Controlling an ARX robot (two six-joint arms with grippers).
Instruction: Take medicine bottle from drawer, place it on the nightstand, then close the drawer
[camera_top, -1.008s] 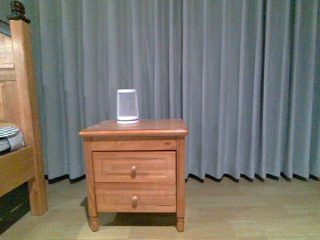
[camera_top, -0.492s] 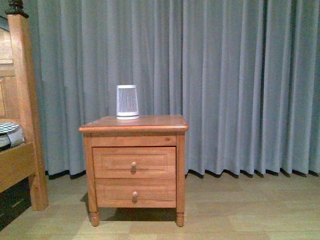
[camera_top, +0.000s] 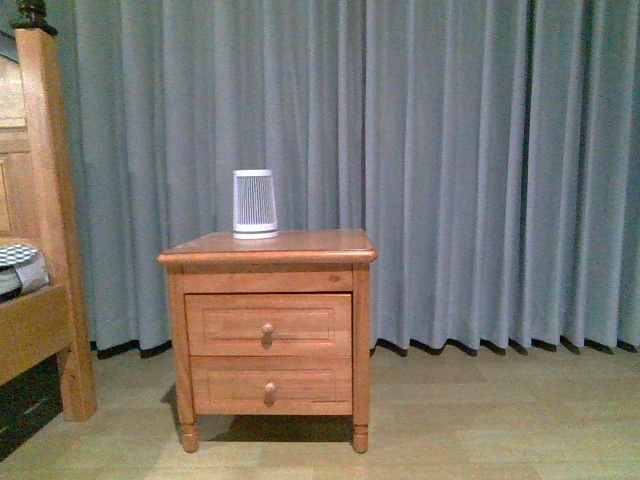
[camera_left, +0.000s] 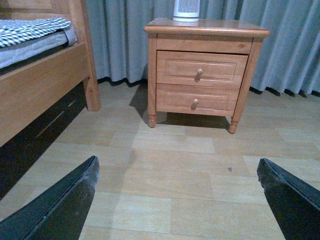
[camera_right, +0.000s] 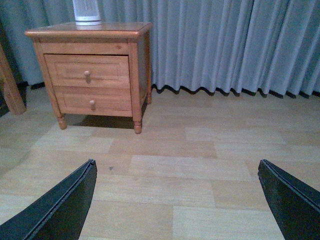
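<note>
Front view: The table, a small orange-brown wooden bedside cabinet, stands on a pale plank floor before a grey-blue pleated curtain. Its flat top has a rounded edge; its feet are short and turned. The upper drawer is fully shut, its recessed panel front flush with the carcass, with one small round wooden knob at the centre. The matching lower drawer is likewise shut. A white tapered cylinder with vertical grey ribs stands upright on the table top, towards the back left. A taller wooden bed frame with a dark finial stands to the left, apart from the table. The medicine bottle shows nowhere; the drawer's interior is hidden behind its shut front. Neither arm is in frame.

Left wrist view: The left gripper hangs above bare floor, well short of the table. Its dark, matt, wedge-shaped jaws stand wide apart and hold nothing. Checked black-and-white bedding lies on the bed.

Right wrist view: The right gripper is also over bare floor, well apart from the table. Its jaws are spread wide and empty. Both drawers read as shut here too.
</note>
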